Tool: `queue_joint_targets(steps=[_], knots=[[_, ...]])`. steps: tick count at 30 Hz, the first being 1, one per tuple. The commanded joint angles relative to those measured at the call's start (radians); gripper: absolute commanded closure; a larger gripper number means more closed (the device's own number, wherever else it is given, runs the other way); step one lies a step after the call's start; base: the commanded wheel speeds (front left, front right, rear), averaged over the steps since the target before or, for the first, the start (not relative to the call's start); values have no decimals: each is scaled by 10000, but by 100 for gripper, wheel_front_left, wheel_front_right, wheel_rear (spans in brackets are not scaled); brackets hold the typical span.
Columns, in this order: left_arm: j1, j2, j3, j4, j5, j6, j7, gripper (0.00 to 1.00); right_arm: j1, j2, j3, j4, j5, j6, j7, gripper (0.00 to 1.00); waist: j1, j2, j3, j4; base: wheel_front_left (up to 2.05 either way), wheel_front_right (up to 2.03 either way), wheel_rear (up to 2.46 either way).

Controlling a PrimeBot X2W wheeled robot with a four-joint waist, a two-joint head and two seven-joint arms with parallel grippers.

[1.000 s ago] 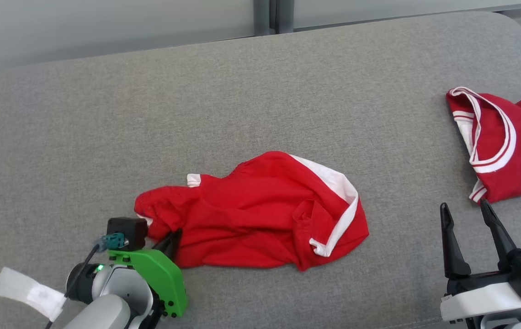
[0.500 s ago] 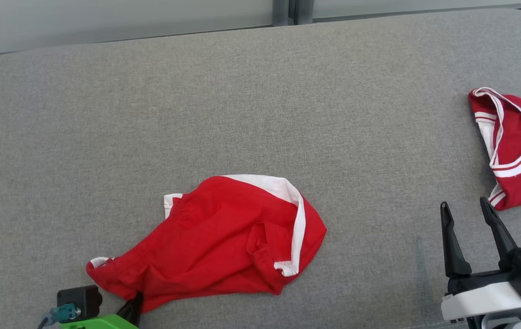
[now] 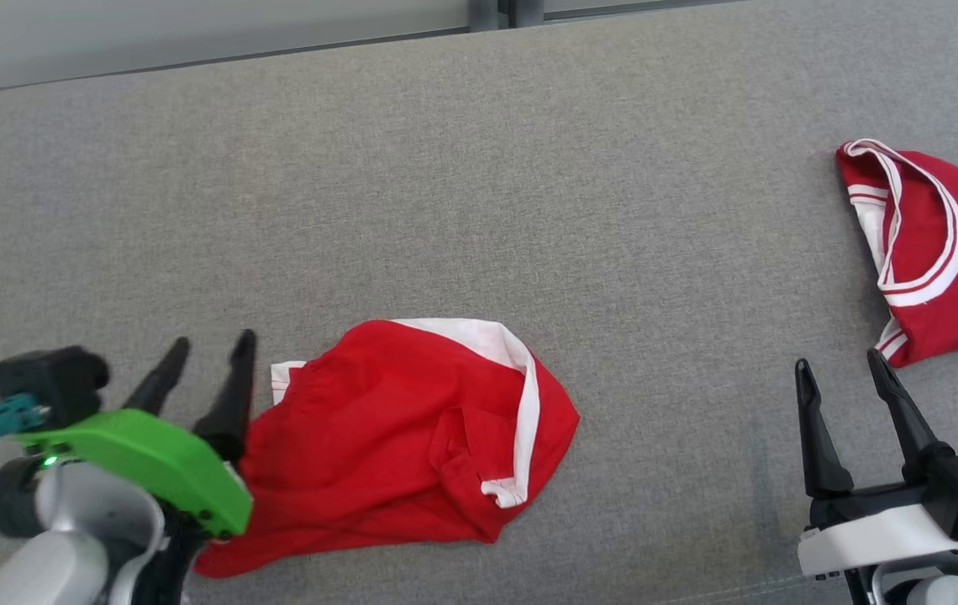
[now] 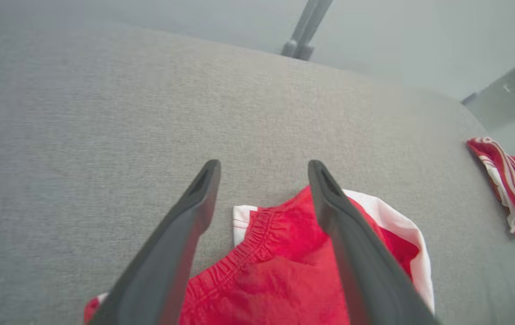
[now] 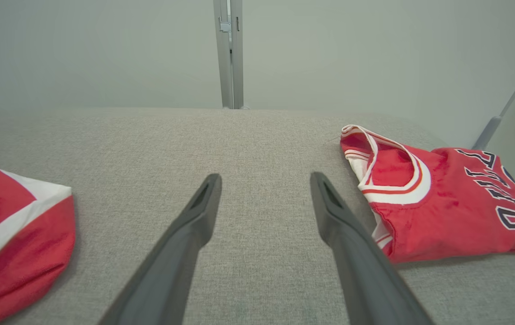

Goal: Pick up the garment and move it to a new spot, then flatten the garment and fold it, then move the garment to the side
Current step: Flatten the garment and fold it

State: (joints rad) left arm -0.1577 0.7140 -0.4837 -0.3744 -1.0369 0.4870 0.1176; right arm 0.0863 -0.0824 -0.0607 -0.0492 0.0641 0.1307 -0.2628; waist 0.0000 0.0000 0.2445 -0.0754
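The garment (image 3: 395, 437) is a pair of red shorts with white trim, lying crumpled on the grey cushion (image 3: 445, 168). It also shows in the left wrist view (image 4: 275, 271) and at the left edge of the right wrist view (image 5: 9, 225). My left gripper (image 3: 213, 340) is open just left of the garment's elastic waistband, its right finger over the cloth edge, with nothing between the fingers (image 4: 263, 164). My right gripper (image 3: 838, 361) stands open at the lower right over bare cushion (image 5: 265, 176), well clear of the garment.
A red jersey (image 3: 941, 260) with white trim and dark lettering lies at the cushion's right end, just beyond the right gripper (image 5: 442, 203) and far right in the left wrist view (image 4: 510, 185). A pale wall and a metal post (image 5: 229, 54) stand behind the cushion.
The left gripper, shut on the garment's left corner, dragged it left and nearer, then opened and let go. It now stands higher in the view. The right gripper stayed open.
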Motion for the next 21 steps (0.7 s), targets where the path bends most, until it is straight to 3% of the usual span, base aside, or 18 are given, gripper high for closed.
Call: queue_joint_targets(steps=[1,6,11,15,16,17,18,19,20,21], knots=[[-661,-348,-551,523,252,-276,417,0,-201,-4,44,51,24,-2,-27,0,0,0,68,-158,0,0,0],[-2053,-1616,-1611,3044,-105,-1144,1347,0,-354,38,157,77,99,-1,-29,0,0,0,120,-504,0,0,0],[-2766,-2064,-2029,5166,-115,-1963,1652,0,-260,75,88,111,112,-1,-27,0,0,0,186,-796,0,0,0],[-3044,-2408,-2214,5906,-294,-2544,1785,0,-212,98,49,141,139,-1,-28,0,0,0,204,-919,0,0,0],[-3088,-2451,-2251,6000,-331,-2646,1801,14,-197,110,37,141,139,-1,-29,0,0,0,192,-932,0,0,0],[-3136,-2450,-2318,6064,-306,-2732,1863,49,-182,121,27,143,140,-1,-28,0,0,0,182,-939,0,0,0],[-3169,-2444,-2395,6130,-231,-2788,1884,69,-174,129,17,143,133,-1,-28,0,0,0,170,-940,0,0,0],[-3169,-2444,-2395,6130,-231,-2788,1884,69,-174,129,17,143,133,-1,-28,0,0,0,170,-940,0,0,0],[-3190,-2448,-2489,6166,-156,-2860,1910,100,-166,137,7,146,124,-1,-28,0,0,0,156,-938,0,0,0],[-3214,-2465,-2548,6176,-108,-2905,1932,100,-157,141,4,150,117,-1,-28,0,0,0,135,-934,0,0,0]])
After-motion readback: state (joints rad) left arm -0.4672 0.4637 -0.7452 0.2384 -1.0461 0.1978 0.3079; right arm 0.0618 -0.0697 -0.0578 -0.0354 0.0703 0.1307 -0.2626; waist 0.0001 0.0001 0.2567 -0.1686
